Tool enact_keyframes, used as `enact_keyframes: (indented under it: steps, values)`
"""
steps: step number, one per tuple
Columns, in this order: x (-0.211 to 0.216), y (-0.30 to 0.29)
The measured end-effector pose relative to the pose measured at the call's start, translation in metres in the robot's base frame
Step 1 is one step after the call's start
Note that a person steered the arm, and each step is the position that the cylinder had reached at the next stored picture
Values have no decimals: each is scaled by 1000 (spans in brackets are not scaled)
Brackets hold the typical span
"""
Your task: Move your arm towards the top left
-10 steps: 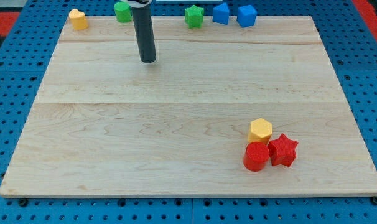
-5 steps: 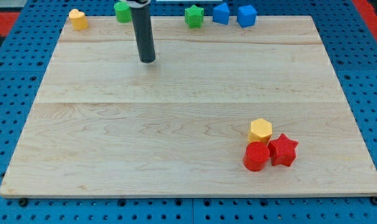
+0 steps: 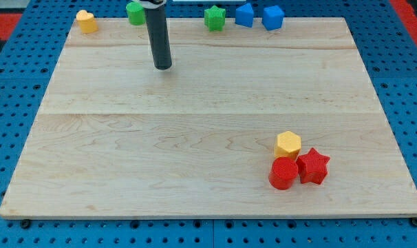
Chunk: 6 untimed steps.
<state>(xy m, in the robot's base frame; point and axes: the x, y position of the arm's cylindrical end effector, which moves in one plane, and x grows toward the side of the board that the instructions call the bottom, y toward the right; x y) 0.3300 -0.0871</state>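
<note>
My tip [image 3: 163,66] rests on the wooden board [image 3: 195,138] in its upper left part, touching no block. A yellow heart block [image 3: 87,21] sits at the board's top left corner, well to the left of and above my tip. A green block [image 3: 135,12] stands at the top edge just above and left of my tip, partly hidden by the rod. A green star block [image 3: 215,18], a blue block [image 3: 244,14] and a blue cube [image 3: 272,17] line the top edge to the right.
A yellow hexagon block [image 3: 287,145], a red cylinder [image 3: 283,173] and a red star block [image 3: 313,166] cluster at the lower right. Blue pegboard [image 3: 9,138] surrounds the board.
My tip has stayed in place. No block has moved.
</note>
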Motion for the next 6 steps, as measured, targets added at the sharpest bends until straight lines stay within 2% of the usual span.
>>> enact_keyframes:
  steps: [4, 6]
  values:
    - [-4, -5]
    - [-53, -12]
